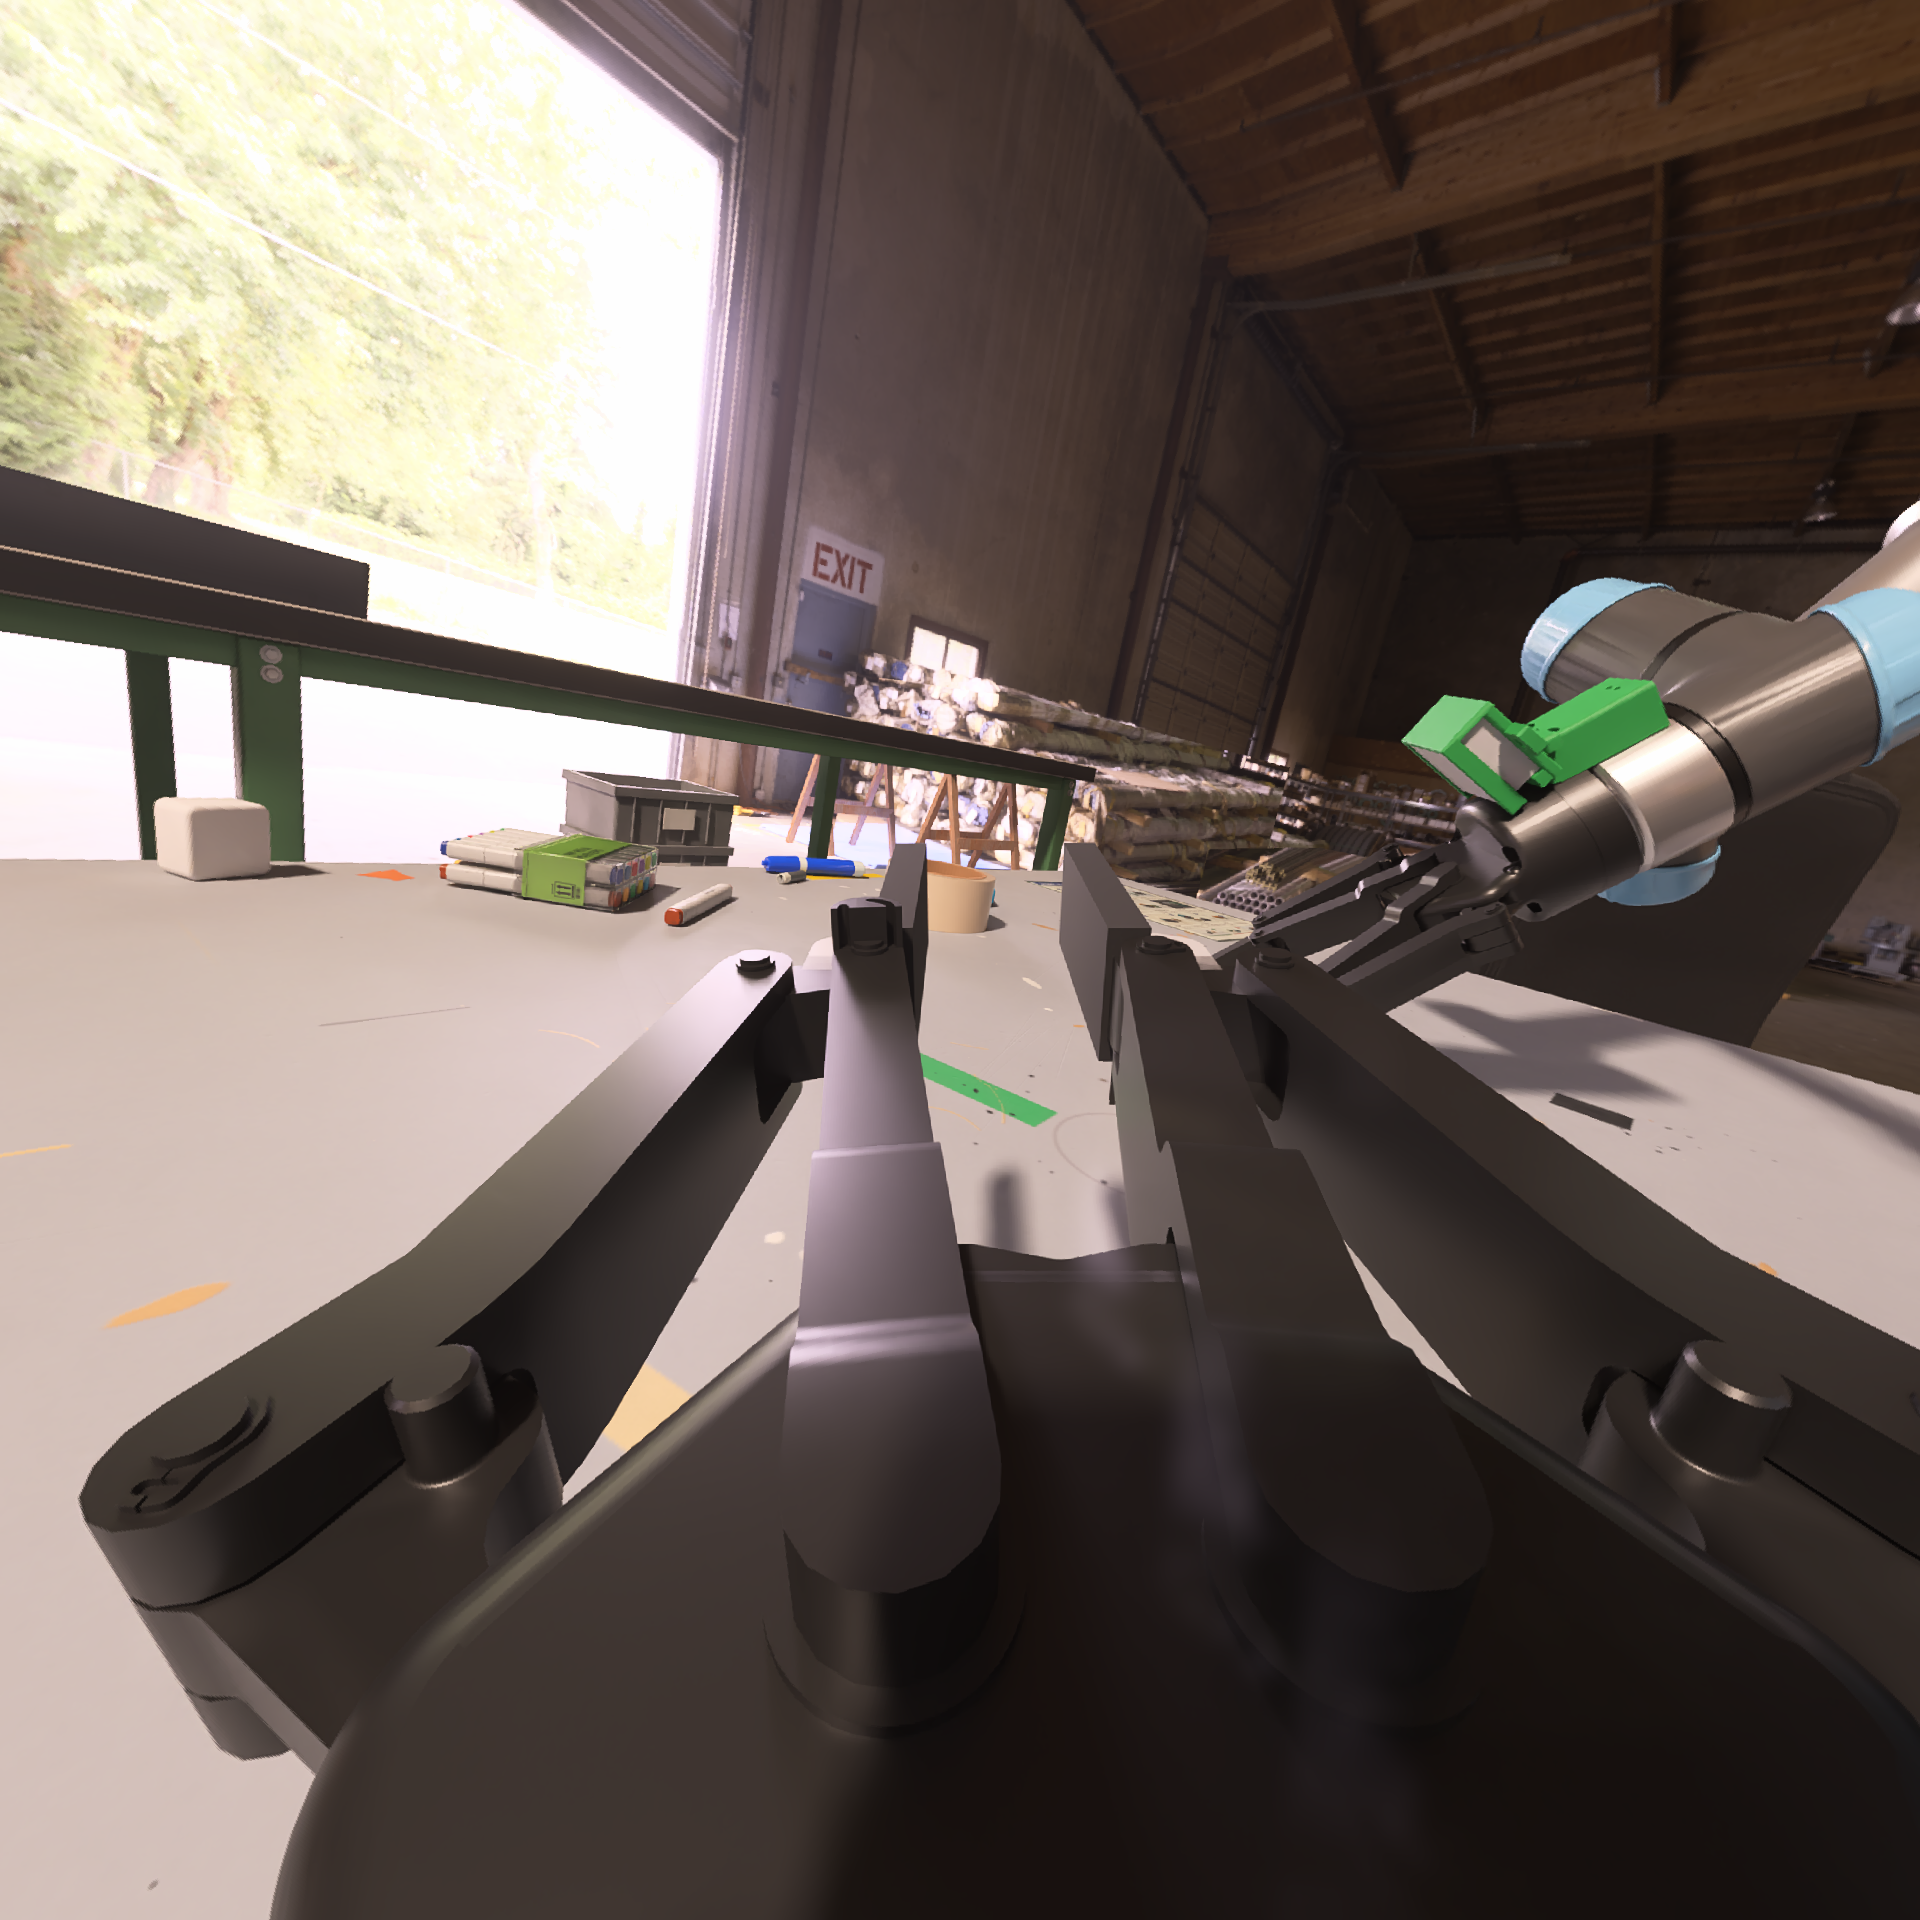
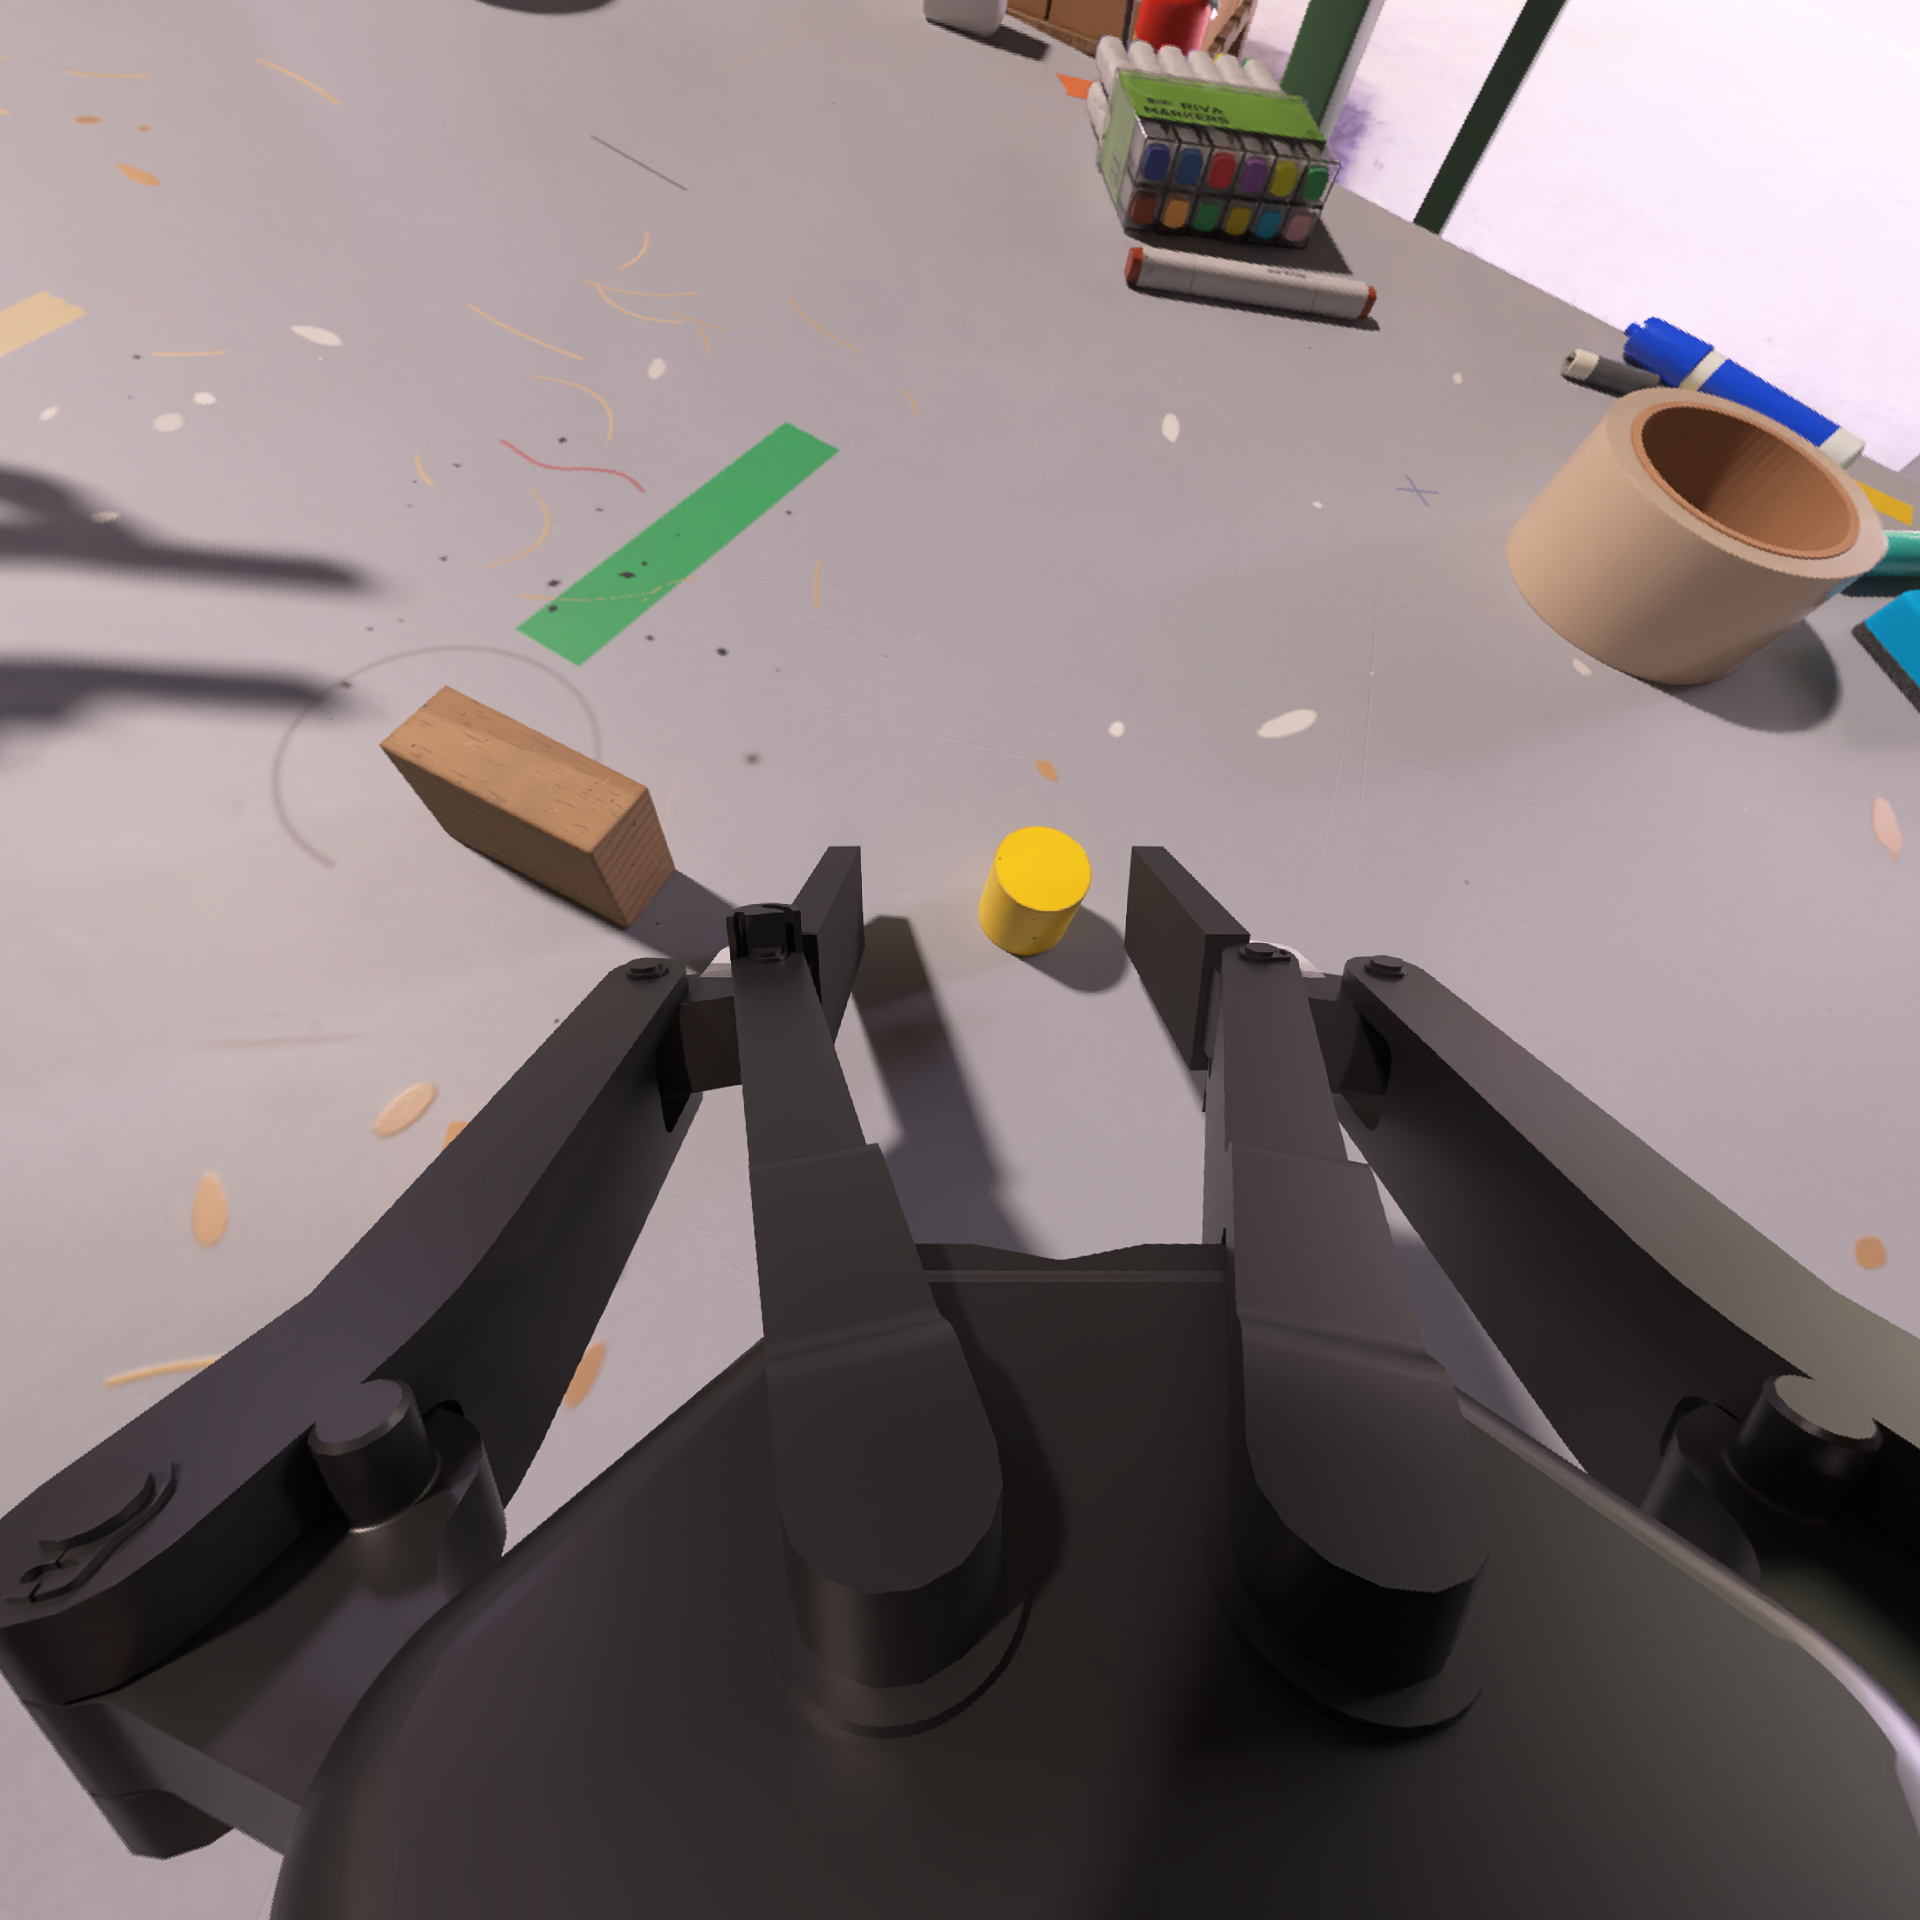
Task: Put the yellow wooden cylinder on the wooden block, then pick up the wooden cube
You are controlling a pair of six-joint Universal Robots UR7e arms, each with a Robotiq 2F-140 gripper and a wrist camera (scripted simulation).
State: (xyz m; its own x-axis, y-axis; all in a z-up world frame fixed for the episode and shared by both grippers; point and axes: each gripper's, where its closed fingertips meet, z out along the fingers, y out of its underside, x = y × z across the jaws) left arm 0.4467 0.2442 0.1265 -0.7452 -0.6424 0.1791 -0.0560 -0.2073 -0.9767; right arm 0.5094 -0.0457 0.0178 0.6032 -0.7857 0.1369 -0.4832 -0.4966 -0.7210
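Note:
In the right wrist view a small yellow cylinder (image 2: 1034, 890) stands upright on the grey table, between and just beyond the tips of my open right gripper (image 2: 995, 896). The gripper hovers above it and touches nothing. A wooden block (image 2: 530, 800) lies flat to the cylinder's left. My left gripper (image 1: 992, 894) is open and empty above the table. The right arm and its gripper (image 1: 1351, 914) show at the right of the left wrist view. No wooden cube shows in either view.
A tape roll (image 2: 1694, 540) stands at the right, with a blue marker (image 2: 1730, 390) behind it. A box of markers (image 2: 1216, 156) and a loose marker (image 2: 1252, 281) lie farther back. A green tape strip (image 2: 675, 540) is stuck on the table. A white block (image 1: 213, 836) and a grey bin (image 1: 649, 816) sit far off.

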